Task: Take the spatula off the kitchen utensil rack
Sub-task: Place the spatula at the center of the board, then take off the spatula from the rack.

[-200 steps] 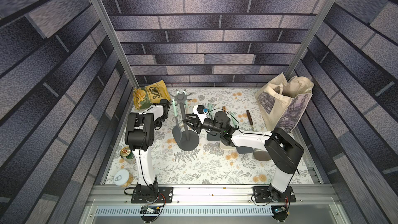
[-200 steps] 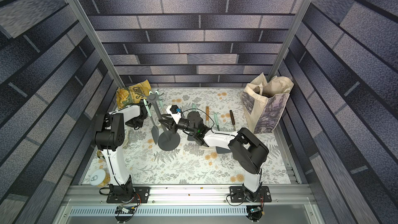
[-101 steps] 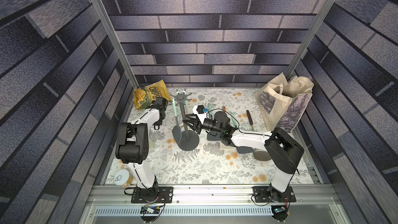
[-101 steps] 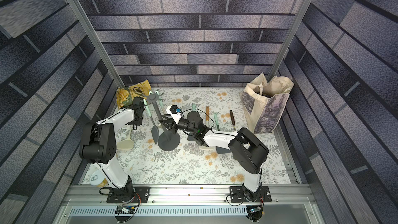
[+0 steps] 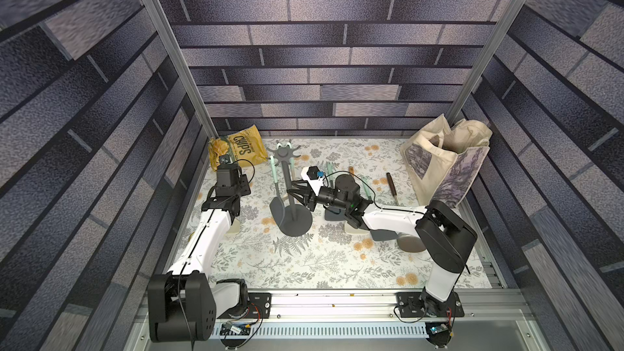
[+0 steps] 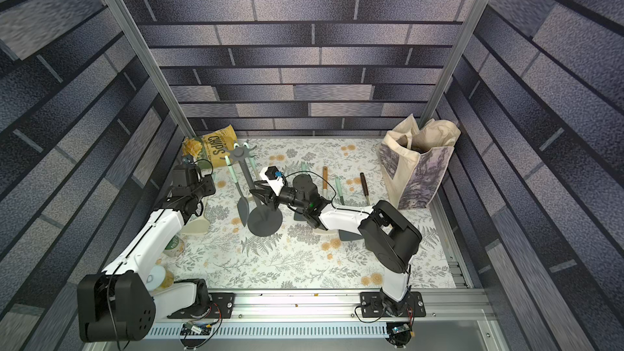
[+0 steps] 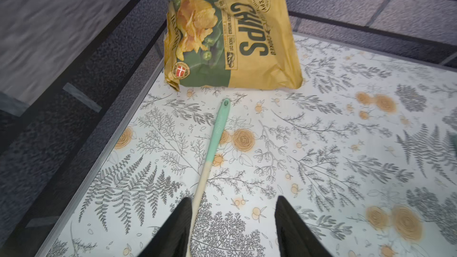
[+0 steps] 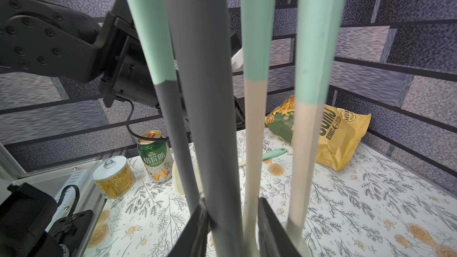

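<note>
The left gripper is half open and being closed, empty. The spatula is lying on the table left of the kitchen utensil rack, whose pole is being clamped by the right gripper. Set-down is seemingly finished, and a clean upward retreat has been made.

floral cloth underfoot: grey ferns, orange blooms on white. back wall behind cloth and side walls flanking it: grey-purple brick print. aluminium posts rise from cloth's back corners. metal rail along cloth's front edge, slotted grille beyond. light even, shadows soft.
</note>
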